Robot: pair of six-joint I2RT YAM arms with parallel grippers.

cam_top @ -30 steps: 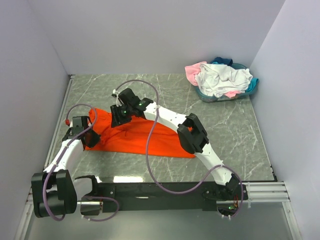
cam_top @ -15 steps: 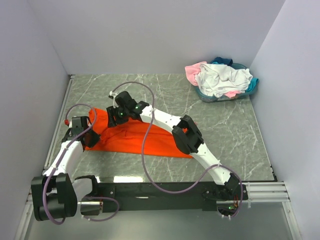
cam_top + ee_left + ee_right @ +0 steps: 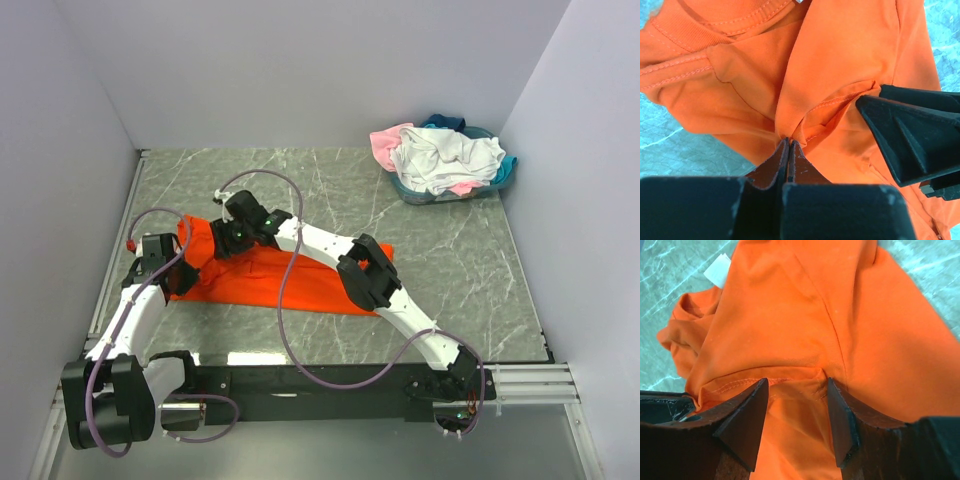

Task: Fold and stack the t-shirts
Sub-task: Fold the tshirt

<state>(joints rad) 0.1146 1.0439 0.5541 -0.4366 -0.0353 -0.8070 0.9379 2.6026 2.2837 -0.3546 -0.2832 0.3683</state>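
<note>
orange t-shirt (image 3: 300,282) lies partly folded and flat on the bench (image 3: 450,260). It runs from near the left edge toward the middle, closer to the near edge than the far one. other t-shirts (image 3: 445,160) (white, pink, teal) are heaped in the far right corner, well apart.

left hand (image 3: 788,142) is clamped tight on a pinch of orange cloth at the shirt's left end, with folds radiating from the tips. right hand (image 3: 797,384) is just beside it, jaws spread wide and straddling a stitched hem. It grips nothing.

Handling, my read:
- Thin knit, light and limp, with no stiffness. It drapes and drags on the bench, and layers slide over each other.
- Not fragile, but a one-layer pinch will peel the fold apart.
- Best hold is on hems, seams or the collar (image 3: 740,17), taking all layers of the edge. The right hand should close on that hem before any lift.

Unclear:
- The arms cover the shirt's middle in the top view, so the fold outline is a guess.
- Can't tell how many layers the left pinch holds.
- One sleeve is bunched near the white label (image 3: 717,271) and its shape is hard to read.
- Can't tell whether the teal under the heap is a shirt or a tub.
</note>
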